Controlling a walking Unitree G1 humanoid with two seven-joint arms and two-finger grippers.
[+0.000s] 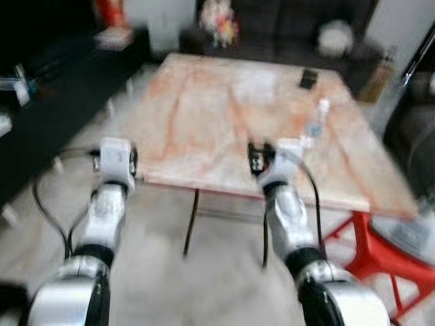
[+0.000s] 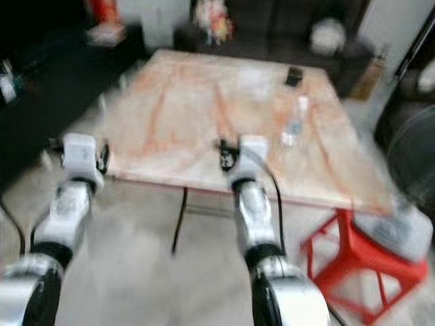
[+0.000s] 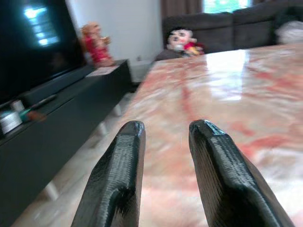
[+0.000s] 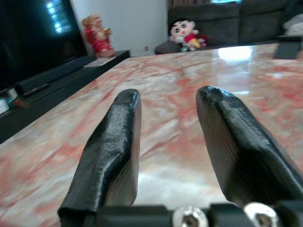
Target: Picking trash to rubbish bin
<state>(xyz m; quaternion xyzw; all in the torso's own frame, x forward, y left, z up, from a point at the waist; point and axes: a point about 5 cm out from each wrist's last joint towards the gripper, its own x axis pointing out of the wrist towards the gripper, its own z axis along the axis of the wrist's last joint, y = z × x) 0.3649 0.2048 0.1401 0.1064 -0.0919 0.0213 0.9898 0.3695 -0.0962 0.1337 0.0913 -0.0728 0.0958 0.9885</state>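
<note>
A clear plastic bottle (image 1: 316,121) stands on the pink marble table (image 1: 204,115), toward its right side. A small dark flat object (image 1: 308,79) lies farther back on the table. My right gripper (image 4: 168,97) is open and empty, low over the table's near edge, with the bottle ahead and to its right. Open and empty too, my left gripper (image 3: 165,130) points along the table's near left corner. Both silver wrists, the left wrist (image 1: 115,159) and the right wrist (image 1: 270,161), are at the table's front edge. The head views are blurred.
A long dark TV cabinet (image 1: 61,88) runs along the left. A dark sofa (image 1: 285,27) with a doll (image 3: 182,38) stands behind the table. A red stool (image 1: 370,251) carrying a grey object (image 1: 408,231) is at the right. Bare floor lies under the table's front.
</note>
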